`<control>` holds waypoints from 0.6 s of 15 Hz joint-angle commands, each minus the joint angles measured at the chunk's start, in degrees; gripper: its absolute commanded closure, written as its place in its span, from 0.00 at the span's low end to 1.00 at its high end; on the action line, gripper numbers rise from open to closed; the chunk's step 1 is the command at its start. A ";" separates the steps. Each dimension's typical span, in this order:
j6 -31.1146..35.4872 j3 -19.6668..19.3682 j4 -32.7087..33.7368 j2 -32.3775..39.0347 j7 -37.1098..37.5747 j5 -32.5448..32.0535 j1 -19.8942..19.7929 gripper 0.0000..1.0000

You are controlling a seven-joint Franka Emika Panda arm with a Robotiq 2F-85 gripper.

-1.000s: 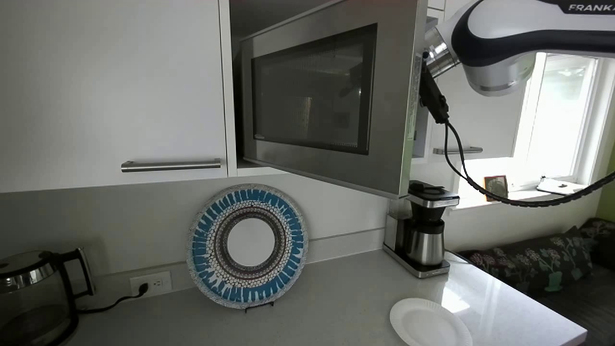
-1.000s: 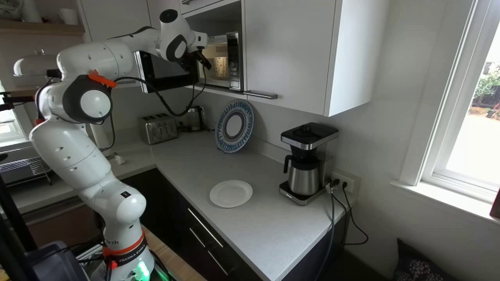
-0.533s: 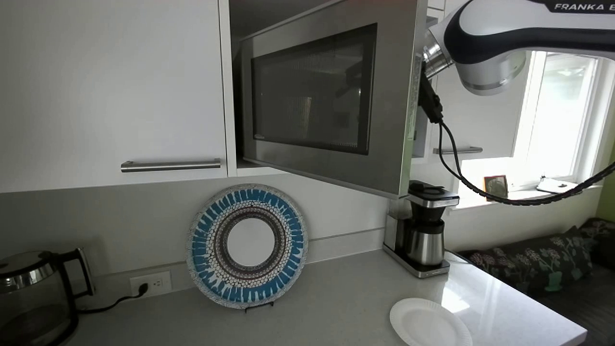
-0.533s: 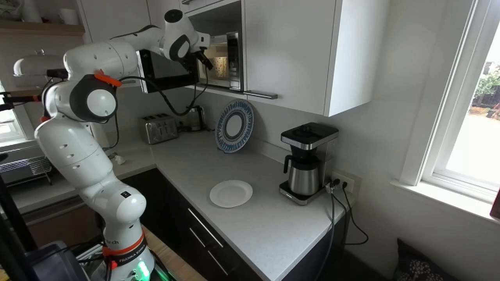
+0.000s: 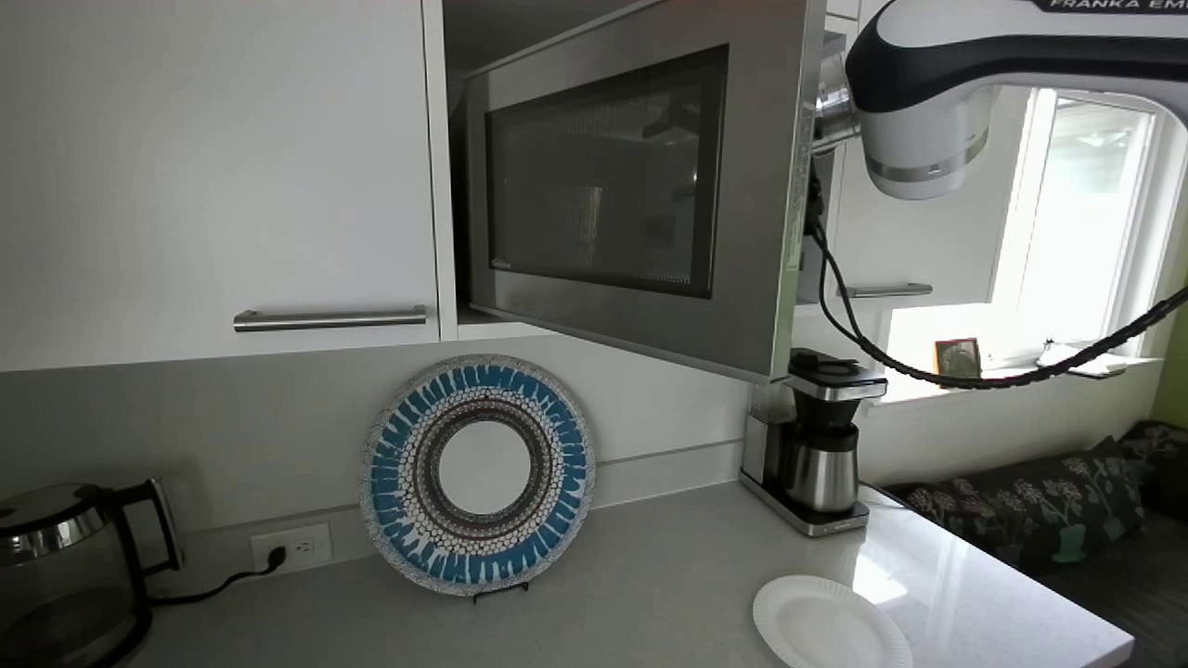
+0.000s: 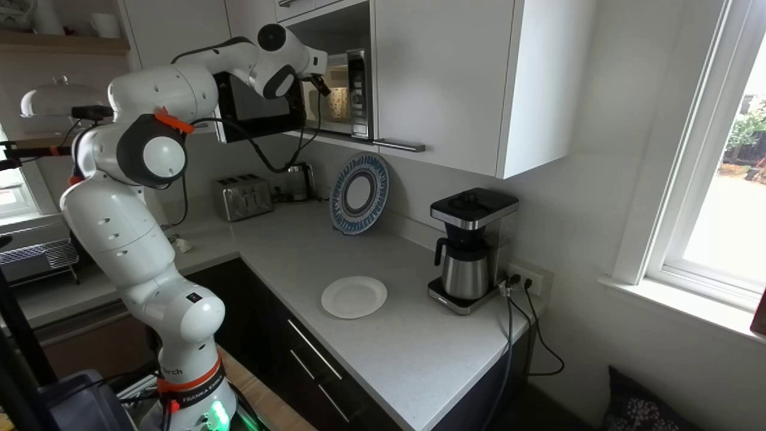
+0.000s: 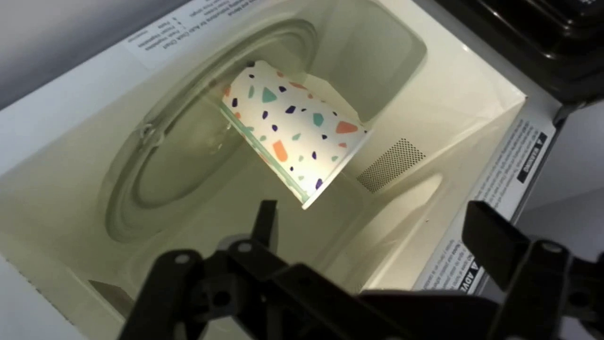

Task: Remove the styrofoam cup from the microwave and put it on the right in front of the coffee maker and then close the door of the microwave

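Note:
The cup, white with coloured spots, stands upright inside the lit microwave; it shows in an exterior view (image 6: 339, 105) and the wrist view (image 7: 292, 127). The microwave (image 6: 359, 93) sits in a cabinet niche; its inside fills the wrist view (image 7: 302, 236). The microwave door (image 5: 613, 186) stands wide open and also shows in an exterior view (image 6: 257, 111). My gripper (image 7: 375, 219) is open and empty at the microwave's mouth, short of the cup. The gripper (image 6: 322, 85) is mostly hidden behind the door in an exterior view. The coffee maker (image 6: 464, 278) stands on the counter, also here (image 5: 826, 464).
A white plate (image 6: 354, 297) lies on the counter (image 6: 413, 341) near the coffee maker. A round blue decorative plate (image 5: 566, 473) leans on the wall below the microwave. A toaster (image 6: 244, 197) and a glass kettle (image 6: 299, 181) stand further along. A cable hangs from my wrist.
My arm has moved closer to the microwave opening, and the wrist has tilted so the gripper points more level into it. The door and the cup have not moved.

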 commanded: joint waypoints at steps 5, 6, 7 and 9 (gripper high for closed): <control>1.61 -1.09 0.99 3.82 -5.26 13.00 0.81 0.00; 1.68 -0.97 1.28 4.48 -5.18 13.04 0.50 0.00; 1.87 -0.86 1.67 5.19 -5.29 13.08 0.31 0.00; 2.56 -0.51 2.50 6.69 -4.79 13.02 -0.01 0.00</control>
